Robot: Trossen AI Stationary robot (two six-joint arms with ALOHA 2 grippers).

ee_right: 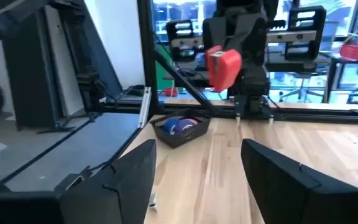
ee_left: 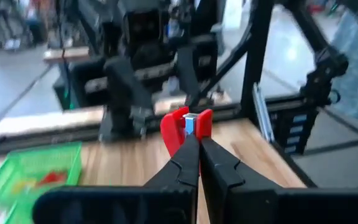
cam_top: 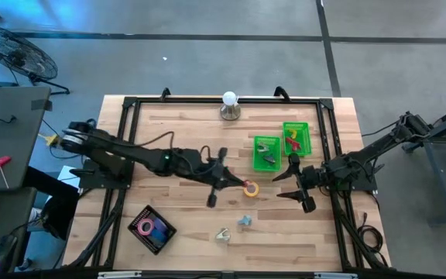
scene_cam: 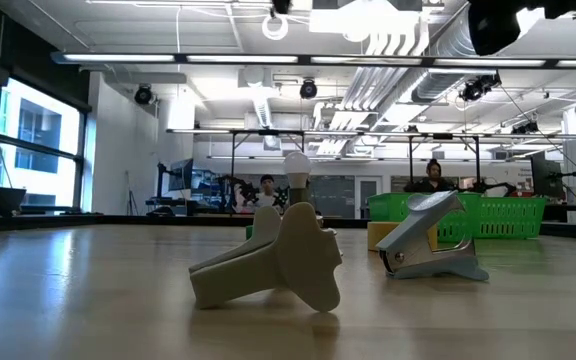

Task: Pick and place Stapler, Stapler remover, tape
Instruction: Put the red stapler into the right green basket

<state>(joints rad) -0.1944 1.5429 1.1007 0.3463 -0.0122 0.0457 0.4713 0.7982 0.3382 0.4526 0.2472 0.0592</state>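
A beige stapler remover lies nearest the low camera on the wooden table, jaws flat on the boards. Just behind it to the right sits a silver-blue stapler remover, tilted, and behind that a green bin. A white bulb on a stand rises behind the beige one. People show in the room beyond.

From the high view, the left gripper reaches to the middle of the table, fingers together on a red stapler remover above a yellow tape roll. The right gripper hovers just beside it, fingers spread wide and empty. Two green bins stand side by side near the right gripper; the left-hand one holds a dark stapler, the right-hand one red and yellow pieces. A black tray with pink and purple tape rolls sits near the front left.

In the left wrist view, the closed fingers pinch the red remover.

In the right wrist view, the parted fingers frame the table, the red remover held up opposite, the black tray beyond.
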